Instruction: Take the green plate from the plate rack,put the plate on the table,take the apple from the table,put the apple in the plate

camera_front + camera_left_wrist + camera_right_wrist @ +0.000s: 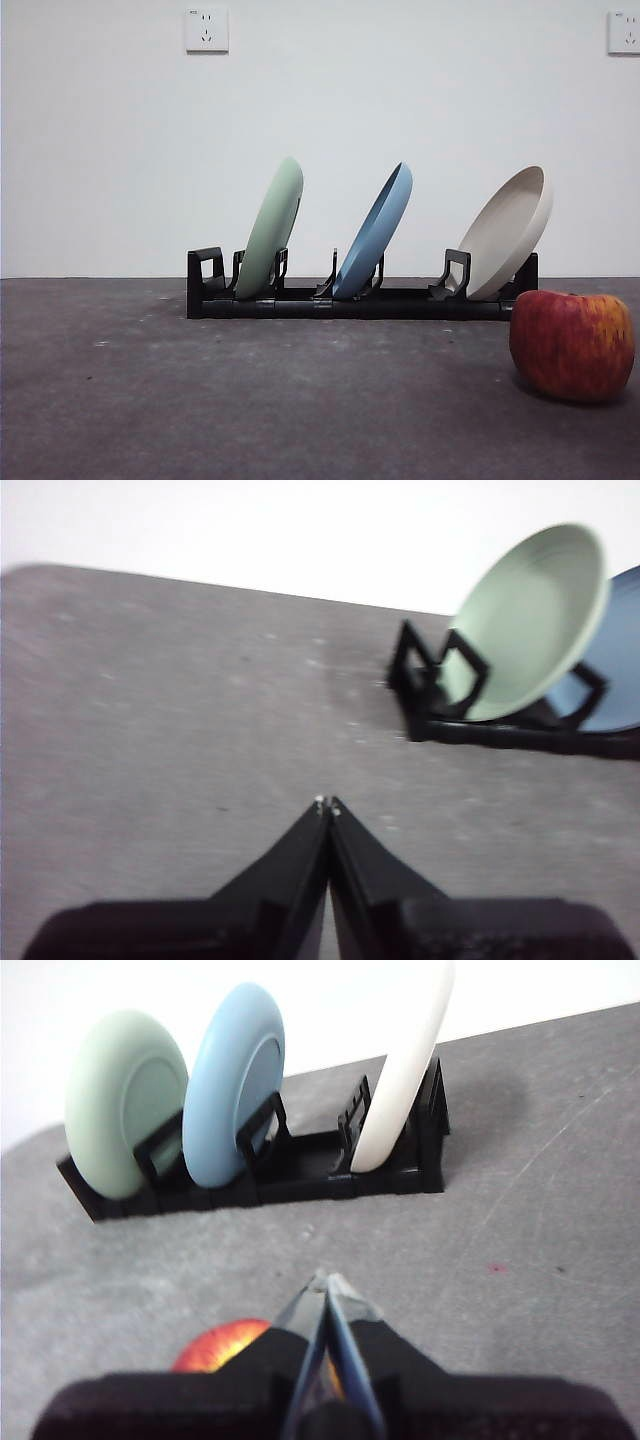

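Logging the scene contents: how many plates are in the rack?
3: the green plate at the plate rack's left end, the blue plate in the middle, the cream-white plate at the right end.

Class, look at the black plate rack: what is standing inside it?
The plate rack holds three tilted plates: the green plate, a blue plate and a cream plate. Their bottom edges are visible between the holders.

Left pincer (328,804) is showing two matte black wedge-shaped jaws tapering to pale, shiny tips, widening behind into a broad black block. Right pincer (327,1282) is looking alike: black jaws, glinting edges, and a dark bulky body behind.
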Tool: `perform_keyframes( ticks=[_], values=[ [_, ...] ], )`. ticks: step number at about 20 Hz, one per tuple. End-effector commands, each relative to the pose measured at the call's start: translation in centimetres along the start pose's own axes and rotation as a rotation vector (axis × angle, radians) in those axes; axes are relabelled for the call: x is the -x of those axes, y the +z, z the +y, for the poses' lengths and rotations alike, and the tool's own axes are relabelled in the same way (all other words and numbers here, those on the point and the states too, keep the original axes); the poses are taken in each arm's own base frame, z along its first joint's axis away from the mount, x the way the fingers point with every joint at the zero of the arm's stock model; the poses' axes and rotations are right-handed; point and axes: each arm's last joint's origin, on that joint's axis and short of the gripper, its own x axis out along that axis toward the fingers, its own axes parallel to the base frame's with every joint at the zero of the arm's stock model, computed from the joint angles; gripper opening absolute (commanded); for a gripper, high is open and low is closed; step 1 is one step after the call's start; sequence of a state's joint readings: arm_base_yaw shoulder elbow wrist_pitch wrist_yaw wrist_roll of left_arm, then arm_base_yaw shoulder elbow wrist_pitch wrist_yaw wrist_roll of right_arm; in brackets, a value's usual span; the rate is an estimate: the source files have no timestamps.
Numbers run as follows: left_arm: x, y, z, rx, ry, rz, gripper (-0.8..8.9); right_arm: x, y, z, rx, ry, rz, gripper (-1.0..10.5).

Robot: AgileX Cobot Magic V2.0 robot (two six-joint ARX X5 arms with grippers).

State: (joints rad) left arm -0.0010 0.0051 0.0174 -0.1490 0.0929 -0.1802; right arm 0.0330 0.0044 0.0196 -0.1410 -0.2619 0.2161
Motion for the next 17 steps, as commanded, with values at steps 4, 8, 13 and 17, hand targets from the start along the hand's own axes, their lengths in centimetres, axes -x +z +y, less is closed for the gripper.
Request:
perform_keyframes(
  ticks=[4, 8, 13, 17],
  values=[
    [0.6, 1.8, -0.6, 0.107, -0.095, -0.035, -0.07, 0.5, 1.6, 0.5, -0.12, 0.018, -0.055, -0.1],
    [1.4, 3.9, -1.2, 0.128, -0.143, -0.058, -0.06, 1.0, 3.7, 1.1, -0.149, 0.032, -0.094, -0.1],
    [2.0, 6.3, -1.8, 0.125, -0.192, -0.029, -0.07, 1.6, 6.5, 1.9, -0.167, 0.032, -0.063, -0.1],
    [2.0, 8.1, -2.4, 0.121, -0.264, 0.051, -0.07, 1.9, 9.0, 2.8, -0.132, 0.088, 0.031, -0.1]
  ],
)
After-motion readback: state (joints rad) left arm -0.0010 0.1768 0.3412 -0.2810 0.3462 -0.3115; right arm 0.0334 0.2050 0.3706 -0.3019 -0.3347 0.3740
